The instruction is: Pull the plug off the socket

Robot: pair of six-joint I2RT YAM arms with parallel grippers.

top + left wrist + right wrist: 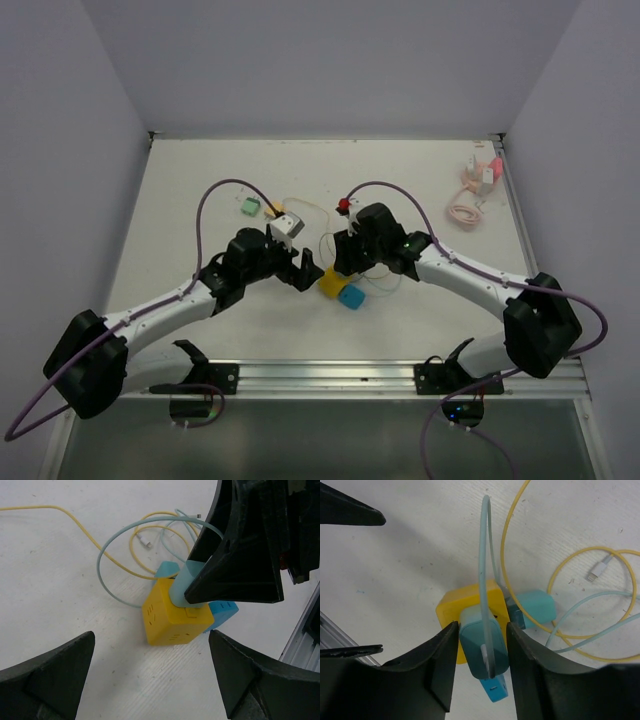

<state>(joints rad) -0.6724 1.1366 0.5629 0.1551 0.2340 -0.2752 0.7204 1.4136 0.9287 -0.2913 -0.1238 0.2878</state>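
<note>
A yellow cube socket point(328, 282) lies on the white table between the two arms. It also shows in the left wrist view point(170, 622) and in the right wrist view point(454, 607). A teal plug point(481, 647) with a light blue cable sits in its top face point(181, 584). My right gripper point(482, 628) is closing on this teal plug, one finger on each side. My left gripper point(151, 641) is open and empty, its fingers wide apart just short of the socket, not touching it. A second teal plug point(535, 607) and a blue plug point(496, 687) sit in other faces.
A yellow cable point(135, 545) and a light blue cable point(107, 550) coil on the table behind the socket. A green piece point(248, 207), a yellow-orange piece point(344, 206) and a pink cable with adapters point(472, 190) lie further back. A metal rail point(330, 375) runs along the near edge.
</note>
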